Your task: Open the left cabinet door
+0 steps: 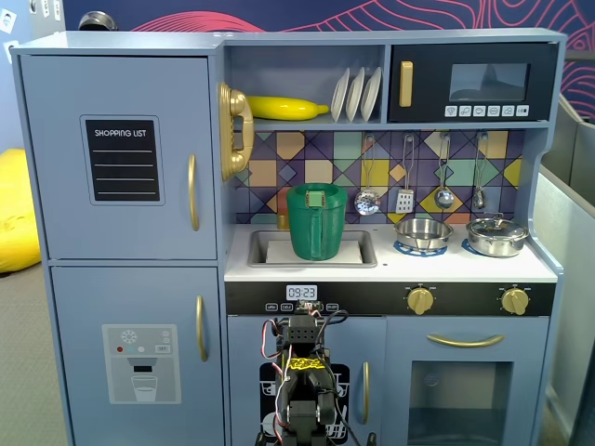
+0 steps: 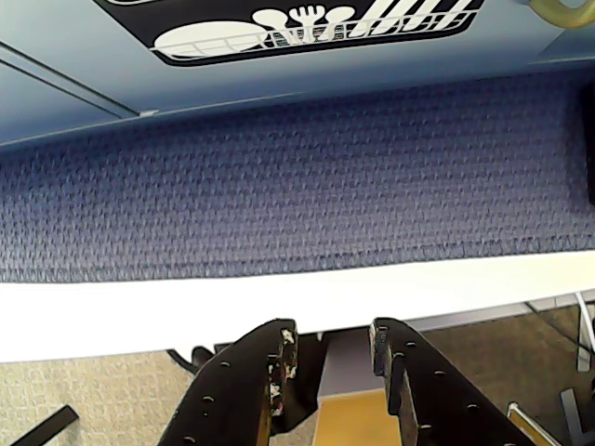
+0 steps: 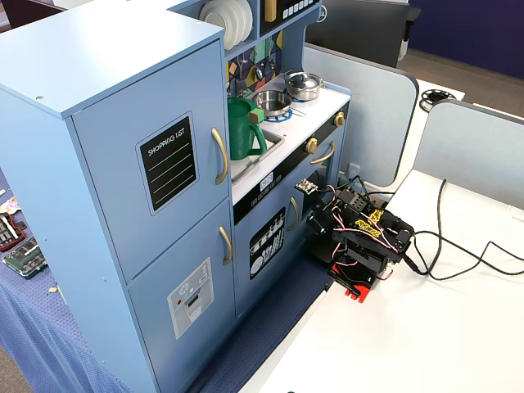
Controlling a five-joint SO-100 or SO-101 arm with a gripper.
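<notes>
The left cabinet door [image 1: 121,158] is a large blue-grey door with a black "SHOPPING LIST" panel [image 1: 122,159] and a vertical gold handle [image 1: 193,192]. It is shut. It also shows in the other fixed view [image 3: 123,155], with its handle [image 3: 220,155] on its right edge. The arm [image 1: 302,381] sits folded low on the white table [image 3: 426,327], in front of the small dishes door [image 3: 266,241] and far below and right of the handle. In the wrist view my gripper [image 2: 332,334] is open and empty, pointing at the blue cloth [image 2: 297,177] under the dishes door [image 2: 316,28].
The dispenser-graphic door [image 1: 139,362] lies below the left door. A green pitcher [image 1: 316,221] stands in the sink and a gold phone [image 1: 234,130] hangs beside the left door's right edge. Black cables [image 3: 458,254] trail over the white table. Grey partitions [image 3: 360,106] stand at the right.
</notes>
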